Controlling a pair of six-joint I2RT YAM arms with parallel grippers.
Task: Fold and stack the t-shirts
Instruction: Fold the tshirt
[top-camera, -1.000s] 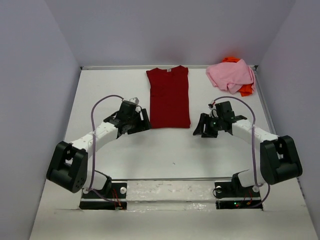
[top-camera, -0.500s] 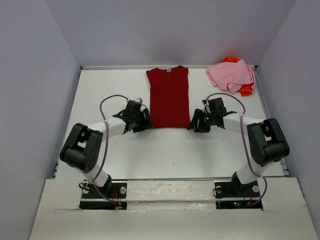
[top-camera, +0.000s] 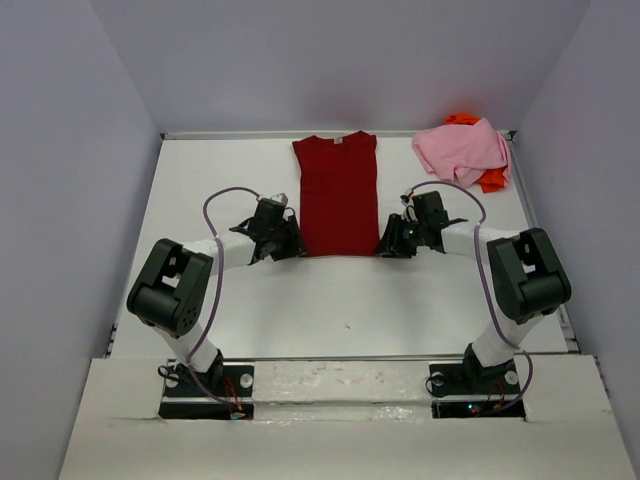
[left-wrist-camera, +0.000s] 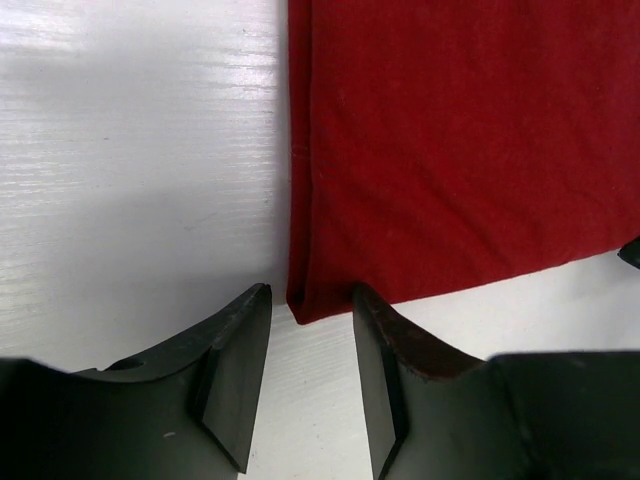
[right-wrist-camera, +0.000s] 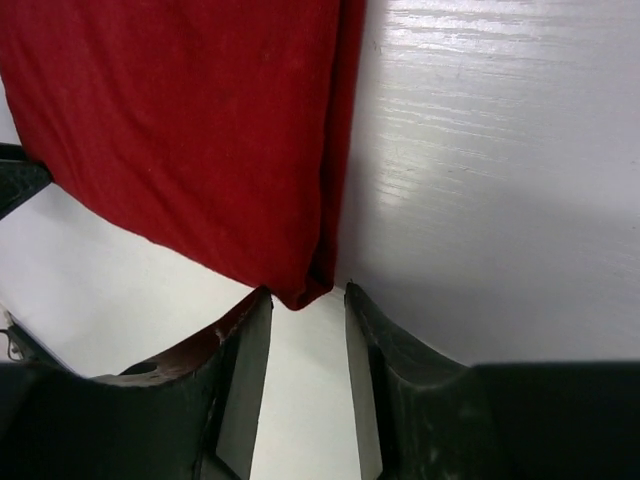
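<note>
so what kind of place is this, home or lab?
Probably a lab test cell: a white table boxed in by plain grey walls, left arm and right arm bolted at its near edge, a dark red t-shirt laid flat.

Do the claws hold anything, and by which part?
Nothing yet. The left claw and right claw are open, each astride a bottom corner of the dark red cloth t-shirt.

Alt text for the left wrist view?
The left gripper, jaws apart, straddles the near corner of a dark red t-shirt lying flat on a white table. The cloth fills the upper right; the corner is not yet pinched.
</note>
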